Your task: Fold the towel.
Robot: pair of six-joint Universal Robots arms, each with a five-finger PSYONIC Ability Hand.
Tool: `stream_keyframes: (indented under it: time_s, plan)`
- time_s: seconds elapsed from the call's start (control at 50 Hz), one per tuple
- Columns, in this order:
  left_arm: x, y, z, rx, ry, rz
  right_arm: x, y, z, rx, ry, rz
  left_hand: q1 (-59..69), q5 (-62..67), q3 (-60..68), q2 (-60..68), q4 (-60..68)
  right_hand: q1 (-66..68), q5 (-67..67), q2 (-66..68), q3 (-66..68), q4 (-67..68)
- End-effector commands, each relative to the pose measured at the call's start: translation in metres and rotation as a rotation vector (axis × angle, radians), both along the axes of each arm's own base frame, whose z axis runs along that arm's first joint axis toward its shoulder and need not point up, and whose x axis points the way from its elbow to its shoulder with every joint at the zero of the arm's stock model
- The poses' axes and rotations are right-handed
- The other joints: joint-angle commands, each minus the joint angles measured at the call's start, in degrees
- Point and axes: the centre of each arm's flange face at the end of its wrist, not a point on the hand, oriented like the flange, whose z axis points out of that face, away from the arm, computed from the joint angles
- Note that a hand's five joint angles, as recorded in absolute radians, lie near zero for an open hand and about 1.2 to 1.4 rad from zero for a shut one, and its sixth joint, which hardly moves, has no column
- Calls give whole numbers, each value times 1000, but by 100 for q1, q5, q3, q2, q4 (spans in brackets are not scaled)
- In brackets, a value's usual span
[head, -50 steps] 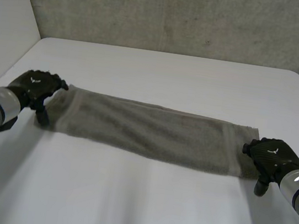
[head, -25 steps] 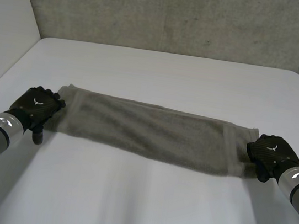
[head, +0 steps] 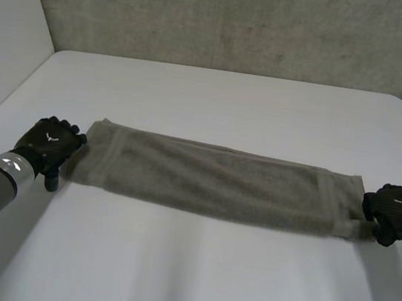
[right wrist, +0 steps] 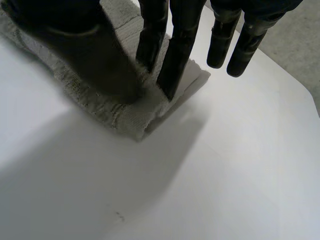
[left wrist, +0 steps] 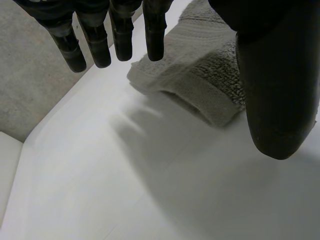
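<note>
A grey-brown towel (head: pixel 212 180), folded into a long narrow strip, lies flat across the white table (head: pixel 215 100). My left hand (head: pixel 48 145) hovers at the strip's left end with straight fingers. In the left wrist view those fingers (left wrist: pixel 120 35) hang above the towel's end (left wrist: pixel 200 75) without gripping it. My right hand (head: pixel 396 212) is at the right end. In the right wrist view its thumb (right wrist: pixel 90 45) and two fingers pinch the towel's short edge (right wrist: pixel 115 105), while the other fingers stand straight beside it.
A grey concrete wall (head: pixel 241 21) rises behind the table's far edge. A white panel (head: pixel 9 26) stands at the left. Bare tabletop stretches in front of and behind the towel.
My right hand closed on the towel's right end and moved right, dragging the whole strip with it. My left hand came down at the left end and stays open.
</note>
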Motion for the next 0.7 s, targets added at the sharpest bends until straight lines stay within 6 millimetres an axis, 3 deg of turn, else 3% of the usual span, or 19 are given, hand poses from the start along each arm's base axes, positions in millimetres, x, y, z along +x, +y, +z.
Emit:
stream_keyframes:
  time_s: [0.02, 0.06, 0.4, 0.5, 0.58, 0.7]
  plan:
    - [-3, 5, 1, 8, 0, -3, 1, 3, -2, 18, -21, 1, -5, 57, -331, 140, -376, -2305, -2417, -2140, -303, -435]
    - [-4, 6, 2, 9, 3, -3, 5, 7, -3, 23, -21, 15, -5, 57, -331, 140, -376, -2841, -2953, -2677, -303, -435]
    - [-4, 10, 0, 17, 9, -4, 7, 4, -6, -11, -19, 22, -5, 57, -331, 140, -376, -2759, -2871, -2595, -303, -435]
    - [-3, 10, 0, 18, 8, -2, 8, 1, -13, -6, -19, 24, -21, 41, -331, 123, -376, -1413, -1525, -1249, -303, -435]
    - [-3, 10, 0, 17, 10, 0, 9, -1, -20, 12, -19, 27, -21, 41, -331, 123, -376, 1144, 1032, 1309, -303, -435]
    - [-1, 9, 3, 11, 10, 6, 4, -3, -17, 13, -19, 12, -21, 41, -331, 123, -376, 1154, 1042, 1319, -303, -435]
